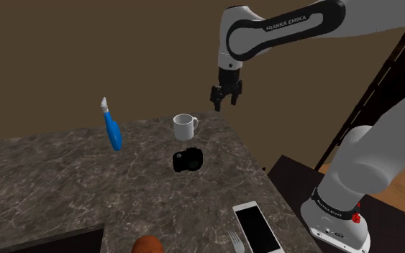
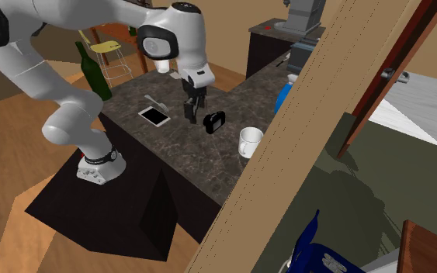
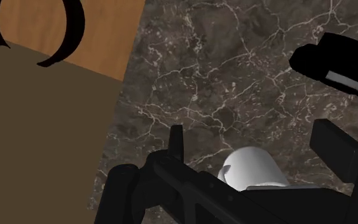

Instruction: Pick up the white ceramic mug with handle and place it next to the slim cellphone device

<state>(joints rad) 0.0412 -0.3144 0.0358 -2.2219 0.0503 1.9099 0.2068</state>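
I see my fingers spread and empty, the gripper hanging above the white mug, which stands upright on the marble desk, well apart from the cellphone.

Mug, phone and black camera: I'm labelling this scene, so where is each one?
white mug (image 1: 184,129), shoulder view, on its side wall.
white phone (image 1: 257,227), shoulder view, middle of its flat top face.
black camera (image 1: 187,160), shoulder view, on its body.
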